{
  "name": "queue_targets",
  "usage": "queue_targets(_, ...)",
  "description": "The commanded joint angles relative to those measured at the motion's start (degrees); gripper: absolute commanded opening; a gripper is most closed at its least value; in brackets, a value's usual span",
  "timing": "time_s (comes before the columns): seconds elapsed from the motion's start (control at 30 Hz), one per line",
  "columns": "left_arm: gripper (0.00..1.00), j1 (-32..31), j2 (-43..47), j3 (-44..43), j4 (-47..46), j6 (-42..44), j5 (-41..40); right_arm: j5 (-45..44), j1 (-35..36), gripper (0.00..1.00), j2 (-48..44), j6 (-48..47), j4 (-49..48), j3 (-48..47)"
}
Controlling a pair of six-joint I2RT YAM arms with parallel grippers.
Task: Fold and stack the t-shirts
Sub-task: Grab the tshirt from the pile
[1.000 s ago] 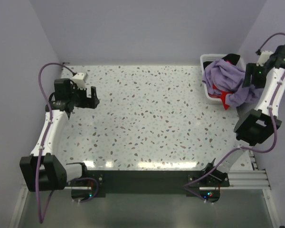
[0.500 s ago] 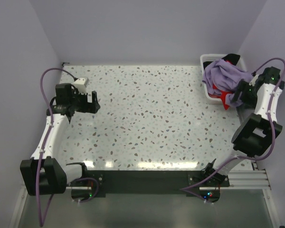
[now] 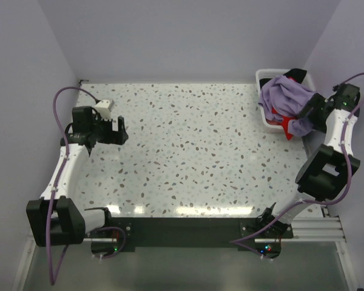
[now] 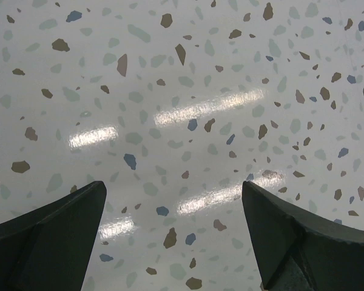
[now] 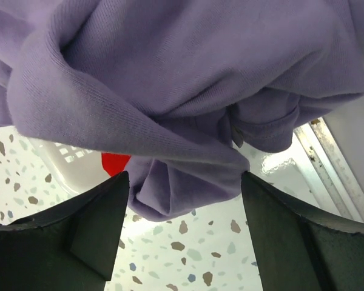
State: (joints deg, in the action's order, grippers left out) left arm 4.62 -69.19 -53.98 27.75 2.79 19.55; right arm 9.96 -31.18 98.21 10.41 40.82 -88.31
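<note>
A lavender-purple t-shirt (image 3: 286,100) is heaped over a white basket (image 3: 268,77) at the back right and hangs over its near rim. A red t-shirt (image 3: 286,126) peeks out below it. A black one (image 3: 295,74) shows at the basket's back. My right gripper (image 3: 307,114) is open at the hanging purple cloth; in the right wrist view the purple fold (image 5: 182,103) fills the space just above and between the open fingers, with red cloth (image 5: 113,162) behind. My left gripper (image 3: 120,129) is open and empty over bare table at the left.
The speckled white table (image 3: 188,151) spans the middle. The basket rim (image 5: 60,154) shows in the right wrist view. A metal rail (image 5: 327,167) runs along the table's right edge. Purple walls close in on three sides.
My right gripper has come down from above the basket to the hanging edge of the purple shirt. My left arm has barely moved.
</note>
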Motion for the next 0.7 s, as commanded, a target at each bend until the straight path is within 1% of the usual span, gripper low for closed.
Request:
queue_targets(0.0, 1.00, -0.1, -0.5, -0.5, -3.0, 0.5, 0.8, -0.4, 0.0, 0.78, -0.2, 3.9, -2.8, -1.9)
queue_targets(0.13, 1.00, -0.1, -1.4, -0.6, -3.3, 0.1, 0.8, -0.7, -0.1, 0.77, 1.1, 4.8, -2.9, -2.3)
queue_targets(0.2, 1.00, -0.1, -1.6, -0.6, -3.3, -0.1, 0.8, -2.5, 0.0, 0.75, 1.3, 4.8, -2.1, -2.3)
queue_targets(0.27, 1.00, 0.0, -1.7, -0.6, -3.4, -0.1, 0.8, -4.8, 0.0, 0.75, 0.9, 3.8, -1.0, -1.8)
queue_targets(0.43, 1.00, 0.0, -2.0, -0.5, -3.9, -0.5, 0.8, -6.3, 0.0, 0.77, 0.7, 2.9, 0.1, 0.2)
queue_targets(0.5, 1.00, -0.1, -2.0, -0.7, -3.8, -0.6, 0.8, -5.3, 0.0, 0.70, 1.0, 3.0, -0.2, 0.5)
queue_targets(0.6, 1.00, -0.1, -1.9, -1.1, -3.8, -0.3, 0.6, -4.8, 0.0, 0.43, 1.4, 2.5, 0.0, -0.5)
queue_targets(0.63, 1.00, -0.1, -2.0, -1.2, -3.7, -0.2, 0.4, -4.2, 0.0, 0.31, 1.4, 2.3, 0.7, -1.7)
queue_targets(0.67, 1.00, -0.1, -2.0, -1.3, -3.7, -0.2, 0.5, -4.0, -0.1, 0.22, 1.2, 1.9, 1.5, -2.5)
